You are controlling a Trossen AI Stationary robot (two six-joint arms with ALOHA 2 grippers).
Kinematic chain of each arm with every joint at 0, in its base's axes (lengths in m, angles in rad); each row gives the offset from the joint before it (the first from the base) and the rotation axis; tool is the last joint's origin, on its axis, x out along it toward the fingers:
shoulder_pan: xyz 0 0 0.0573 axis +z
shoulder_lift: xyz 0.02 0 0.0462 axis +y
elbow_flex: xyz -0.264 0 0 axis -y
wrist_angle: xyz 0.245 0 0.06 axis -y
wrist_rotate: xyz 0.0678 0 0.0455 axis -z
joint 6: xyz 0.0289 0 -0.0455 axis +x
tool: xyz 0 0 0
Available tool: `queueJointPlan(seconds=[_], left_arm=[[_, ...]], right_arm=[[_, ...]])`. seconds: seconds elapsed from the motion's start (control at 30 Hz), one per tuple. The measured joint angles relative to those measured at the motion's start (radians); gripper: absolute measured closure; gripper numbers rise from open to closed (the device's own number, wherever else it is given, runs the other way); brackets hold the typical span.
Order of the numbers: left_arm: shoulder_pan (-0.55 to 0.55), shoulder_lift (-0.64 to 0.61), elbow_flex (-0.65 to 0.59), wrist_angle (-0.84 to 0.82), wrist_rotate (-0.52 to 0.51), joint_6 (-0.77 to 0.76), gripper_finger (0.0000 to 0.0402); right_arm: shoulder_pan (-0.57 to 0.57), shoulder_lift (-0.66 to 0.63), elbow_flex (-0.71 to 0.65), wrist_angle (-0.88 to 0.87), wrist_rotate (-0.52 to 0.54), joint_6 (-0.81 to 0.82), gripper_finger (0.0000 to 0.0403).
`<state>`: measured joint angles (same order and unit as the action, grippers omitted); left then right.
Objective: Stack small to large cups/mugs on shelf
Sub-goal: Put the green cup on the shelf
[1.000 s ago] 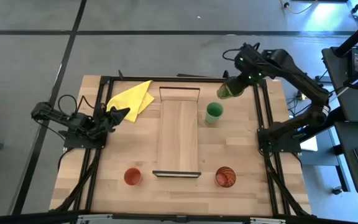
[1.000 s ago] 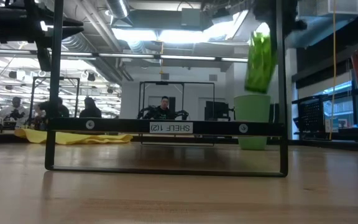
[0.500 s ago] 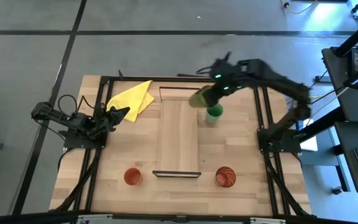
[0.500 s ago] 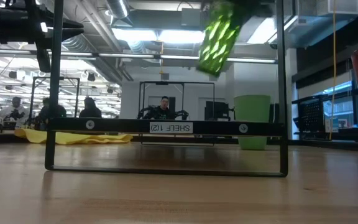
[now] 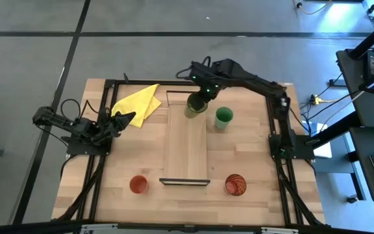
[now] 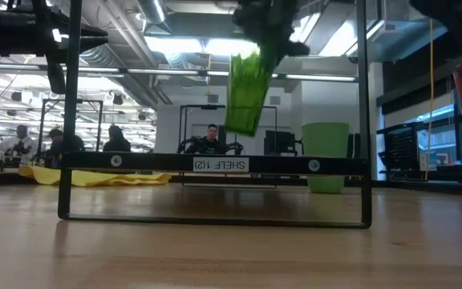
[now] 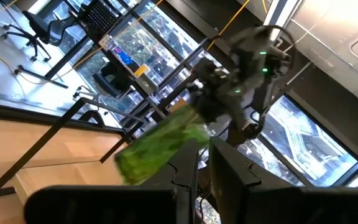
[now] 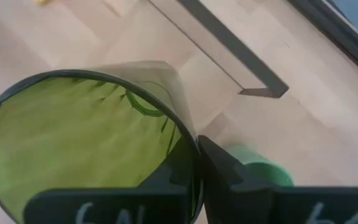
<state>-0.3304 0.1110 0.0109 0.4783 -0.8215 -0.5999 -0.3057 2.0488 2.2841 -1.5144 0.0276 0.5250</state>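
Over the shelf's far end: the right gripper [image 5: 197, 101] is clamped on the tall olive-green cup [image 5: 195, 105], held in the air above the shelf [image 5: 186, 153] and slightly tilted in the low view.
Other cups: the bright green cup [image 5: 223, 117] stands on the table just beside the shelf's right edge; the red-brown ribbed cup [image 5: 235, 184] sits near the front right corner, the orange-red cup [image 5: 138, 184] near the front left.
Left gripper [image 5: 123, 119]: parked at the table's left edge by the yellow cloth [image 5: 139, 102]; fingers look nearly together.
Doing it well: level the cup upright, lower it squarely onto the plank away from its edges, release only once the base rests flat.
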Motion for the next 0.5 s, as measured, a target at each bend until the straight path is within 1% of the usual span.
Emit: queueJointPlan(seconds=[0.1, 0.27, 0.37, 0.5], left_arm=[[0.000, 0.000, 0.000, -0.017, 0.000, 0.000, 0.0366], [0.000, 0.000, 0.000, -0.047, 0.000, -0.005, 0.0366], [0.000, 0.000, 0.000, -0.047, 0.000, -0.010, 0.0366], [0.000, 0.000, 0.000, -0.061, 0.001, -0.014, 0.0366]], right_arm=[[-0.020, 0.044, 0.000, -0.001, -0.008, -0.011, 0.0386], [-0.046, 0.104, 0.000, 0.045, -0.070, -0.035, 0.0385], [-0.061, 0.118, 0.000, 0.074, -0.075, -0.035, 0.0385], [-0.088, 0.119, 0.000, 0.089, -0.113, -0.032, 0.0385]])
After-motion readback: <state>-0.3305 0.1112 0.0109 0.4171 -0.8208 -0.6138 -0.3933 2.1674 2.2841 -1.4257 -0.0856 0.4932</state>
